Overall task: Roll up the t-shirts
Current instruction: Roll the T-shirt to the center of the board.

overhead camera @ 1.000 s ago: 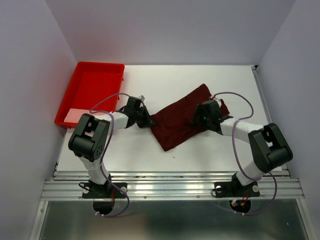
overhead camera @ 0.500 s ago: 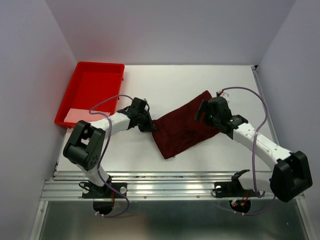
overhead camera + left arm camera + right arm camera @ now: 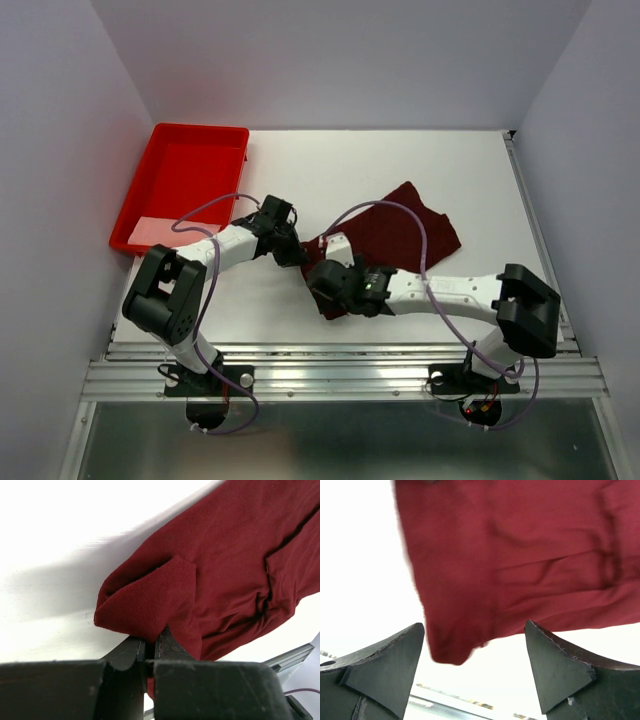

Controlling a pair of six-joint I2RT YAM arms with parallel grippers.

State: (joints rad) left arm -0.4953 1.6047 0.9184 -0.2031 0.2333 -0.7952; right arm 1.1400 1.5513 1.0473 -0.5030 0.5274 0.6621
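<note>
Between the left jaws, the t-shirt (image 3: 225, 565) edge is pinched.

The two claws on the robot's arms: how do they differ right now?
The left gripper is shut, pinching an edge of the maroon t-shirt; the right gripper is open and holds nothing. The left sits at the shirt's left end, the right over its near corner. Both are black, two-fingered and at the same shirt.
</note>
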